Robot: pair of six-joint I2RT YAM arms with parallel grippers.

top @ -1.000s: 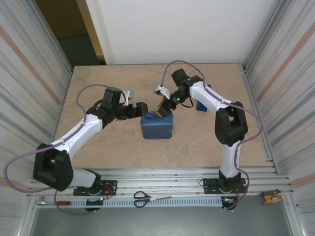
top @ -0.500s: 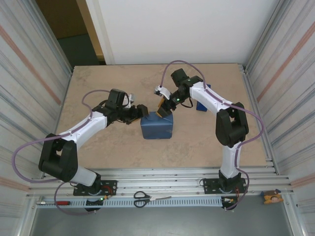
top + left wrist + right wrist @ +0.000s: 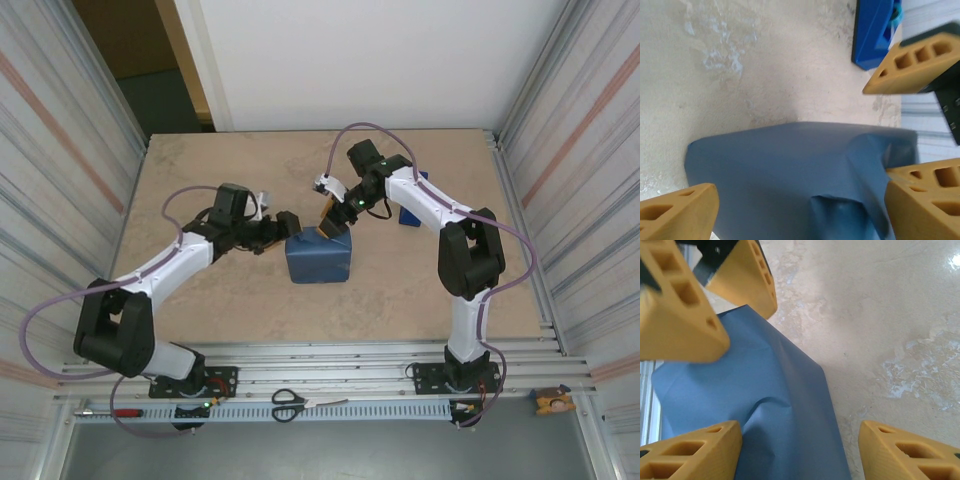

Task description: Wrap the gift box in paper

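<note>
There it was: a beige, mottled, stone-look tabletop [image 3: 200, 170], seen from above. It was closed in by ribbed metal panels [image 3: 70, 150] on both sides and a plain white wall [image 3: 350, 60] at the back. A dark doorway [image 3: 140, 60] was seen at the far left. An aluminium rail [image 3: 330, 352] was run across the near edge. On the ledge below it, black-handled scissors [image 3: 290, 403] and a red-handled screwdriver [image 3: 115, 411] were laid flat. A blue tape dispenser [image 3: 410, 213] was parked at the far right of the tabletop, partly covered by the right arm.

At mid-tabletop, between the two arms, the paper [image 3: 319, 260] was found folded into a boxy bundle. Its darker slate-blue face was turned outward, and the gift box was hidden underneath it. The bundle was seen as close to square, so no clear long axis could be called. Its sides were set roughly in line with the tabletop edges. A loose peak of paper was raised at its far right corner.

The left gripper [image 3: 283, 226] was stationed at the bundle's far left corner, jaws held wide apart over the paper, nothing pinched. The right gripper [image 3: 332, 214] was poised at the far edge, just beside the left one. Its jaws were likewise spread, and between its fingers [image 3: 690, 452] the paper's edge and bare tabletop were seen.
</note>
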